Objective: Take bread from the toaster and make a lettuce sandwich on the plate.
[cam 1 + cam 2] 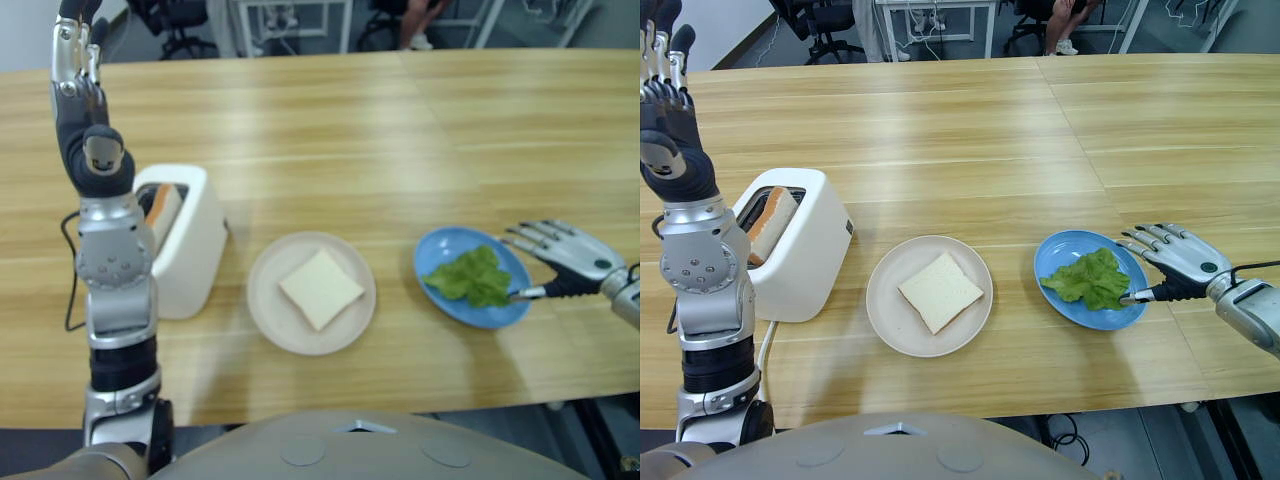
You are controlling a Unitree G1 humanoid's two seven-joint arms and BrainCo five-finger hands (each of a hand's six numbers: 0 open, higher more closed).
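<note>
White toaster point(810, 260), one bread slice point(773, 225) inside, stands below the raised, open left robot hand point(75, 70), while the beige round plate point(890, 320) bearing white bread point(940, 291) lies left of the open, empty right robot hand point(1175, 255), poised at the rim of the blue round plate point(1085, 318), presumably to grasp its green lettuce leaf point(1090, 278).

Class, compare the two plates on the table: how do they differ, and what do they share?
The cream plate holds a bread slice; the blue plate holds lettuce. The cream plate sits beside the toaster; the blue plate by the right hand. Both are round.
</note>
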